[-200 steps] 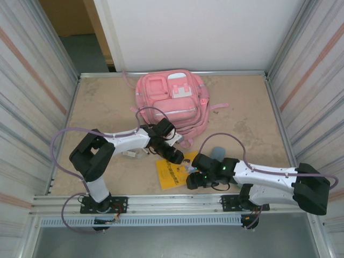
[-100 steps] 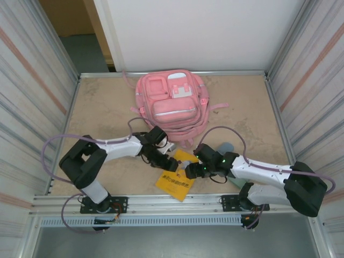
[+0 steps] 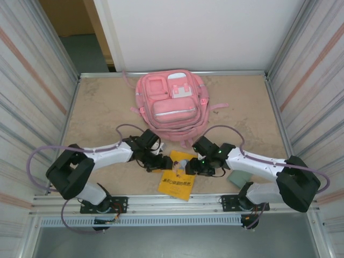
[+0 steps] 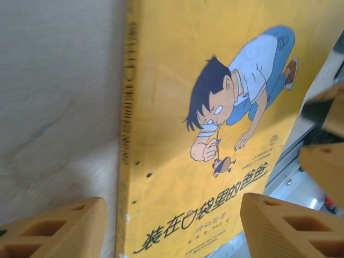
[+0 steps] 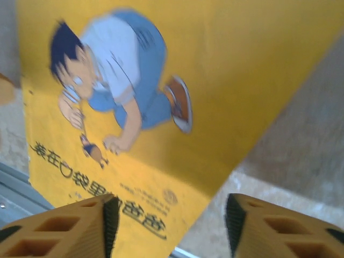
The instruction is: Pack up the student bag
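As the yellow book (image 3: 177,180) lies near the student bag (image 3: 171,102), nothing's packed. My left pincer (image 4: 172,207) and right pincer (image 5: 171,207) gape above it.

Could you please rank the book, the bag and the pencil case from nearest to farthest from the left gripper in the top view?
1. book, just right of the left gripper.
2. bag, behind it, toward the far wall.
3. pencil case, far to the right.
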Action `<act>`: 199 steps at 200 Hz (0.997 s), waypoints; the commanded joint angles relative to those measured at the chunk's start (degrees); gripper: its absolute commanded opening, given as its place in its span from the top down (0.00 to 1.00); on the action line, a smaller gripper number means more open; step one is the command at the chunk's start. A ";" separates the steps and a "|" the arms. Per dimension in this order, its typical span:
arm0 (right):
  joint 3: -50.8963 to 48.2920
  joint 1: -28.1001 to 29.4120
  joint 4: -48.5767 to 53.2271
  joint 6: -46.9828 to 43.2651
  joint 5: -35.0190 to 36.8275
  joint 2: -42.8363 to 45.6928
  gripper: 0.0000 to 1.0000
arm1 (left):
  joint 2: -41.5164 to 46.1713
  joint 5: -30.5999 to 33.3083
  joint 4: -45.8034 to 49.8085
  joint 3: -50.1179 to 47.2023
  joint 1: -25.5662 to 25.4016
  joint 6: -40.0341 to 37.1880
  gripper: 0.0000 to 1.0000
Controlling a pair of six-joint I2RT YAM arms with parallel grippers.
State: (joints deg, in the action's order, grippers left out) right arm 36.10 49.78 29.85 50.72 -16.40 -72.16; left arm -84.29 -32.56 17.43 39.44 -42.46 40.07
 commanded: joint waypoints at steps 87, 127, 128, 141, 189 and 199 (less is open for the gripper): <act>-0.26 -3.38 -9.94 0.96 -9.34 -9.42 0.77 | -3.12 -6.43 -5.96 -1.29 1.57 3.05 0.31; -1.17 -6.31 -14.59 -0.18 -13.50 -9.88 0.84 | -2.89 -8.90 -10.39 -1.51 3.40 5.23 0.30; -1.23 -6.42 -14.70 -0.22 -13.62 -9.86 0.84 | -2.85 -9.04 -10.57 -1.54 3.46 5.34 0.30; -1.69 -7.35 -16.25 -0.24 -14.85 -9.77 0.83 | -2.17 -10.32 -13.45 -2.35 3.73 6.91 0.30; -2.18 -9.93 -20.11 -3.48 -15.49 -11.24 0.81 | -0.52 -17.13 -17.58 -3.06 5.19 9.65 0.36; -2.08 -9.91 -20.72 -4.19 -14.87 -11.88 0.81 | 0.38 -17.80 -16.48 -3.35 6.13 9.20 0.38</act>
State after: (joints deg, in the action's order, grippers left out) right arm 33.39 39.86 18.39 50.02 -30.50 -81.76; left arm -86.83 -40.07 6.92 35.75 -36.88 48.07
